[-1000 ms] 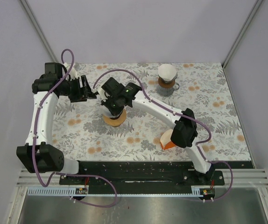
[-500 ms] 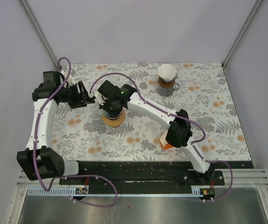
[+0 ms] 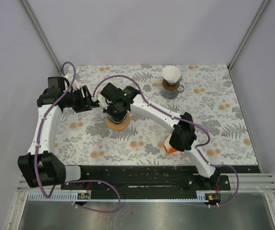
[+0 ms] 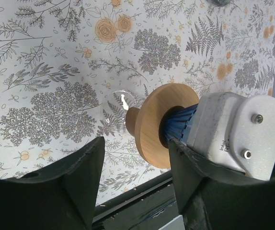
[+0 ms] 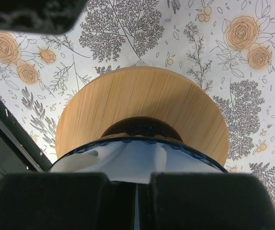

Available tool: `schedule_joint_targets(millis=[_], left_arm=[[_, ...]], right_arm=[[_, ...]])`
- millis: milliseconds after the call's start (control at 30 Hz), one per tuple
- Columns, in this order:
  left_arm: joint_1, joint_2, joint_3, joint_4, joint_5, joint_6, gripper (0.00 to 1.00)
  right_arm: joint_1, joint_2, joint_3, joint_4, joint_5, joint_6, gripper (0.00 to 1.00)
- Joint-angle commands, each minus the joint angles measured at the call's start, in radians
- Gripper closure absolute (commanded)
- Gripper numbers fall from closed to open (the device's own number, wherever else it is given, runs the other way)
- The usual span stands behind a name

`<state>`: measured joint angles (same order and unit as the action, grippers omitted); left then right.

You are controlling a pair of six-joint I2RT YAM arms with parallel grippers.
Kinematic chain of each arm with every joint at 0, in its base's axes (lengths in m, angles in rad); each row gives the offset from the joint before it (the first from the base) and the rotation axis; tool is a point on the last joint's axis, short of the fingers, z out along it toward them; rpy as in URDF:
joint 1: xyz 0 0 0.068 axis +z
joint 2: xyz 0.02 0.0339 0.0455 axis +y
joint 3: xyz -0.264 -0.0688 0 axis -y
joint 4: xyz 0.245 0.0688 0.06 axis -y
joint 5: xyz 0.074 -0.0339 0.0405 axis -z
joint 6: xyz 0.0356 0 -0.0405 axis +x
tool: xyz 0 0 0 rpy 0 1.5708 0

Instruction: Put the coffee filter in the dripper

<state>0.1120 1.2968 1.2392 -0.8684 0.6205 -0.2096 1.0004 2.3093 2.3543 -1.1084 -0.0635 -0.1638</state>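
Note:
The dripper [image 3: 118, 122], a blue ribbed cone on a round wooden collar, stands left of centre on the floral table. My right gripper [image 3: 114, 110] is right over it. In the right wrist view the right gripper [image 5: 136, 184] is shut on the white coffee filter [image 5: 132, 160], which hangs inside the dripper's blue rim [image 5: 142, 140]. My left gripper [image 3: 92, 99] is open and empty just left of the dripper. In the left wrist view its fingers [image 4: 75, 177] frame the wooden collar [image 4: 157, 125] without touching it.
A second dripper with a white filter [image 3: 171, 76] stands on a dark cup at the back right. An orange and white object [image 3: 169, 145] lies by the right arm's elbow. A black rail [image 3: 142, 173] runs along the near table edge.
My left gripper has come down slightly. My right gripper has sunk a little onto the dripper with the filter still held.

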Motion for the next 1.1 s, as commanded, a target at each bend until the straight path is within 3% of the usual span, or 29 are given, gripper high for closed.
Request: schedule_joint_targets(millis=[0,167,567,1067], left_arm=[[-0.058,-0.03,-0.017,0.011,0.13,-0.028,0.4],[-0.038,-0.019,0.034,0.0,0.074,-0.031,0.4],[0.034,-0.019,0.04,-0.007,0.058,-0.034,0.39],[0.038,-0.019,0.048,-0.011,0.064,-0.036,0.38]], right_arm=[[0.027,0.061,0.074,0.035,-0.029,0.0,1.0],[0.029,0.026,0.146,0.035,-0.007,-0.005,1.0],[0.03,-0.036,0.146,0.045,0.004,-0.014,0.97],[0.029,-0.093,0.142,0.048,0.057,-0.022,0.8]])
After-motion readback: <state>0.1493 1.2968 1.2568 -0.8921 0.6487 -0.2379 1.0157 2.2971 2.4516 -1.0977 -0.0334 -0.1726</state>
